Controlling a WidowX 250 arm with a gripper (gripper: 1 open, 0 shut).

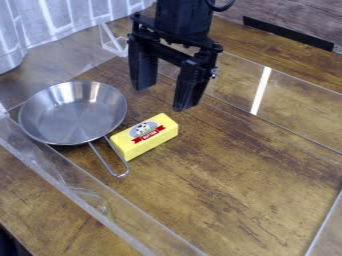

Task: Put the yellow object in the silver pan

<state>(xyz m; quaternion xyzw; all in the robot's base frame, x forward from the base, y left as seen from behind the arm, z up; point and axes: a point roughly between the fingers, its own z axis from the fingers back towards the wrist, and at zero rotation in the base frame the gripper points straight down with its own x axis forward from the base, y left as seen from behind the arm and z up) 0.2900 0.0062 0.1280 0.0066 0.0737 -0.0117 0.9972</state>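
Note:
The yellow object (144, 137) is a small butter-like block with a white, red-marked label on top. It lies flat on the wooden table just right of the silver pan (71, 111), a round shallow metal pan whose wire loop handle (110, 160) points toward the near edge. My black gripper (163, 83) hangs above and slightly behind the block, pointing down, open, with nothing between its fingers.
A clear plastic wall (80, 200) runs along the table's near-left edge, and another transparent panel (262, 90) stands at the right. Bare wooden tabletop (241, 190) stretches to the right and front of the block.

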